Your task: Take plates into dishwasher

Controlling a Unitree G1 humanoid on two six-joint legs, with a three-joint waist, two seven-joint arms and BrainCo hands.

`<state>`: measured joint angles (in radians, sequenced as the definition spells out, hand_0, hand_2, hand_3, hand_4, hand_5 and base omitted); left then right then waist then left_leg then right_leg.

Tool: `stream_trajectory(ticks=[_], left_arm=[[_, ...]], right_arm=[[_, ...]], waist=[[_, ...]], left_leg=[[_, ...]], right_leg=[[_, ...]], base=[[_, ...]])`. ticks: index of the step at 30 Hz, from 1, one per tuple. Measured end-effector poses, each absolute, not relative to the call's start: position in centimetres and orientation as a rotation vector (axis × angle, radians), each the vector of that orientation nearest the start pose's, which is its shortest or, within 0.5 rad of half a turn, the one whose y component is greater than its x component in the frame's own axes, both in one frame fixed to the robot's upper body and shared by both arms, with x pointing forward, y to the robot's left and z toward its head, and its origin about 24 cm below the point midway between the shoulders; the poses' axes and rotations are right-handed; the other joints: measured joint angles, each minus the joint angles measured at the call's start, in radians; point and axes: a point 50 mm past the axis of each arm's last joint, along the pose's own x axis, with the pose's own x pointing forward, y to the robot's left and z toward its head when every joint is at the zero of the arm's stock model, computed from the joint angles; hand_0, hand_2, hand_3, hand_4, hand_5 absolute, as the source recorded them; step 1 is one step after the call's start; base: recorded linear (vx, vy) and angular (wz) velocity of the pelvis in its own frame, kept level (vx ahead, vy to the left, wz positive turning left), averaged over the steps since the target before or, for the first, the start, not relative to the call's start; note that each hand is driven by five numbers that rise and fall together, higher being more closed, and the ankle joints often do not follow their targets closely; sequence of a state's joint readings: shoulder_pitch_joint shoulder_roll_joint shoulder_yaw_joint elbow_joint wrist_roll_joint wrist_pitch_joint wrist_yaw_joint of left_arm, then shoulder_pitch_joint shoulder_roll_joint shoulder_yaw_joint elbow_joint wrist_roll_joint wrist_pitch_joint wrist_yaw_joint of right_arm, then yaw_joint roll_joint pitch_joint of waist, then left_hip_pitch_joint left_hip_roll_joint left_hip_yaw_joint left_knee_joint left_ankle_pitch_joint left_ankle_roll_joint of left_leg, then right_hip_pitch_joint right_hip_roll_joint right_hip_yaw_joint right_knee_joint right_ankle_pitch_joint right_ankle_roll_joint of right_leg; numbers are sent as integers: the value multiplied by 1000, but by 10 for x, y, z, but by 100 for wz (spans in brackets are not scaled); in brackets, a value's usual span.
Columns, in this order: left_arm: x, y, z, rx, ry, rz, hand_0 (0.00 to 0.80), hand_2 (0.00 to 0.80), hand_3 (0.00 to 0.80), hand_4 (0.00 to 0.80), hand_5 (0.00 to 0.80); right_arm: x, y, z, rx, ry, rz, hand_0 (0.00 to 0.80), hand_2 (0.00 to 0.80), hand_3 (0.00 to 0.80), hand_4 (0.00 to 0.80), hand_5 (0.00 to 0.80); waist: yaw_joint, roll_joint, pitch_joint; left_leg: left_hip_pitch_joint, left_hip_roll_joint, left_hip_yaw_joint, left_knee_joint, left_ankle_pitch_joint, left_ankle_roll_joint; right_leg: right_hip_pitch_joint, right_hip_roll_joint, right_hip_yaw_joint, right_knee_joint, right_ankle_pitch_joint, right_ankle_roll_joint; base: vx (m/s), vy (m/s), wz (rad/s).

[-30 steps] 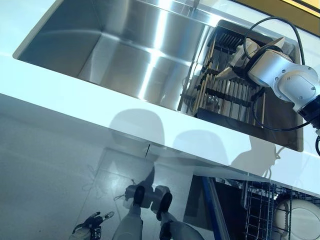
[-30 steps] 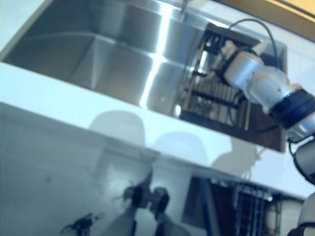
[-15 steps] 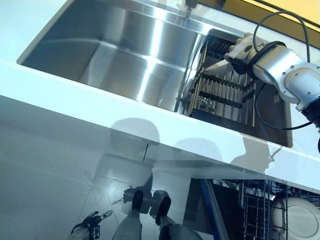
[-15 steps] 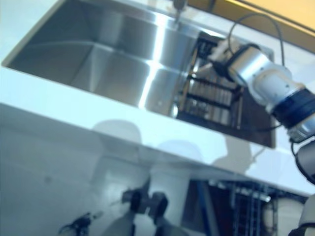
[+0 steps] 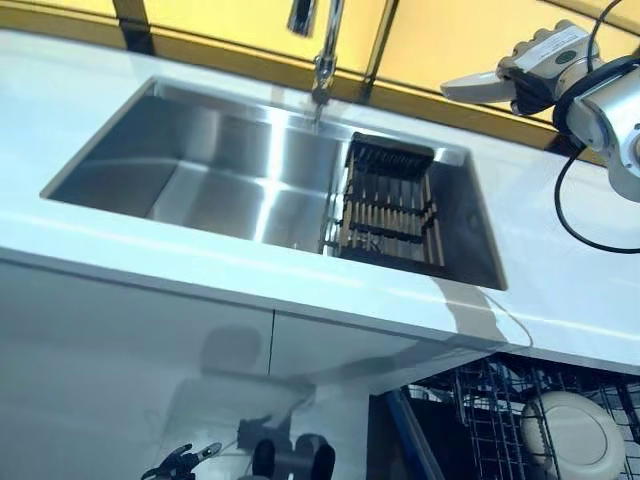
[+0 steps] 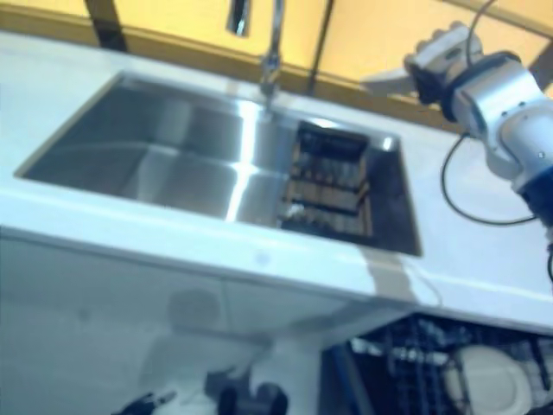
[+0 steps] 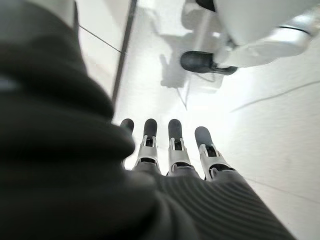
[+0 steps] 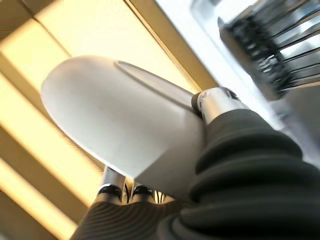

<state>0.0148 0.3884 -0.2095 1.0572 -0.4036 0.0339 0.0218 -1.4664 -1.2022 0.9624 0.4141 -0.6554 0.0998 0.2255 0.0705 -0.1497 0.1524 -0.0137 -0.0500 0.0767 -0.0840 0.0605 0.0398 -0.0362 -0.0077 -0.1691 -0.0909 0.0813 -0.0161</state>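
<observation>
My right hand [image 5: 548,62] is raised above the counter at the upper right, past the sink's far right corner. It is shut on a white plate [image 5: 478,86], seen edge-on in the eye views. In the right wrist view the plate [image 8: 117,112] is pinched between thumb and fingers [image 8: 114,190]. The open dishwasher's wire rack [image 5: 490,415] shows at the lower right, with another white plate [image 5: 572,440] standing in it. My left hand [image 5: 183,463] hangs low near the floor, its fingers [image 7: 174,137] straight and empty.
A steel sink [image 5: 215,170] is set in the white counter [image 5: 150,255]. A dark dish rack [image 5: 390,200] with no plates in it sits in the sink's right end. A faucet [image 5: 325,45] stands behind the sink.
My right hand has lifted the plate out of the sink's dish rack, up and to the right above the counter. The camera has tilted up too.
</observation>
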Motion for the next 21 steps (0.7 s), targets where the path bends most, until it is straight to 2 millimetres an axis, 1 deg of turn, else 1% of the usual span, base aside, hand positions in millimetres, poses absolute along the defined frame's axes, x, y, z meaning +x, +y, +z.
stream_trajectory(ticks=[2,3,5,6,7,8,9,11,14,15,18,20,21], left_arm=[[107,273,-141,106,1116,254,0,0,0,0,0],[105,271,-142,115,1124,246,0,0,0,0,0],[96,269,-145,122,1148,235,0,0,0,0,0],[94,269,-146,121,1156,233,0,0,0,0,0],[94,269,-146,121,1158,232,0,0,0,0,0],[92,269,-146,124,1164,226,0,0,0,0,0],[89,269,-147,132,1174,219,0,0,0,0,0],[83,270,-149,138,1195,211,0,0,0,0,0],[80,271,-149,128,1198,218,0,0,0,0,0],[79,272,-148,124,1199,224,0,0,0,0,0],[80,274,-148,145,1201,214,0,0,0,0,0],[75,275,-149,146,1216,214,0,0,0,0,0],[74,274,-149,156,1222,196,0,0,0,0,0]], right_arm=[[346,-248,370,-2042,-220,-281,800,800,800,800,800],[343,-256,370,-2010,-206,-296,800,800,800,800,800],[339,-269,368,-1941,-178,-328,800,800,800,800,800],[336,-279,367,-1908,-151,-345,800,800,800,800,800],[334,-284,367,-1893,-136,-352,800,800,800,800,800],[329,-297,364,-1848,-97,-369,800,800,800,800,800],[327,-307,361,-1810,-64,-382,800,800,800,800,800],[323,-319,356,-1764,-30,-390,800,800,800,800,800],[315,-339,348,-1708,30,-414,800,800,800,800,800],[311,-346,346,-1693,53,-421,800,800,800,800,800],[300,-363,343,-1647,99,-455,800,800,800,800,800],[297,-369,340,-1602,106,-460,800,800,800,800,800],[290,-377,339,-1552,114,-475,800,800,800,800,800]], waist=[[-10,8,-20],[-19,12,-27],[-29,20,-50],[-33,23,-55],[-33,24,-56],[-32,28,-61],[-43,31,-70],[-60,37,-79],[-82,42,-82],[-83,44,-84],[-99,48,-87],[-110,49,-88],[-120,52,-90]], left_leg=[[13,2,10,0,-4,-1],[20,4,22,0,-6,-1],[24,6,30,0,-9,-1],[28,7,35,0,-10,-1],[31,7,38,0,-11,-1],[38,10,51,-1,-14,-2],[40,11,61,-1,-17,-2],[41,12,64,-1,-18,-3],[54,16,84,-1,-23,-3],[59,17,90,-1,-26,-5],[66,22,114,-1,-30,-8],[74,25,116,-2,-33,-10],[75,28,131,-1,-36,-12]], right_leg=[[8,3,14,0,0,0],[12,5,23,0,0,0],[13,5,26,0,0,0],[14,6,32,0,1,1],[15,7,36,0,1,1],[18,10,48,0,1,2],[16,11,54,0,2,3],[17,11,55,0,2,3],[22,15,74,0,3,5],[24,17,80,0,3,5],[23,21,95,0,4,6],[31,24,97,0,3,6],[25,26,106,0,3,6]], base=[[36,-10,-20],[31,-14,-24],[18,-12,-18],[8,-5,-13],[12,-7,-22],[10,-8,-26],[11,-14,-25],[9,-17,-11],[15,-29,-19],[22,-36,-17],[24,-45,-19],[25,-52,-16],[21,-52,-29]])
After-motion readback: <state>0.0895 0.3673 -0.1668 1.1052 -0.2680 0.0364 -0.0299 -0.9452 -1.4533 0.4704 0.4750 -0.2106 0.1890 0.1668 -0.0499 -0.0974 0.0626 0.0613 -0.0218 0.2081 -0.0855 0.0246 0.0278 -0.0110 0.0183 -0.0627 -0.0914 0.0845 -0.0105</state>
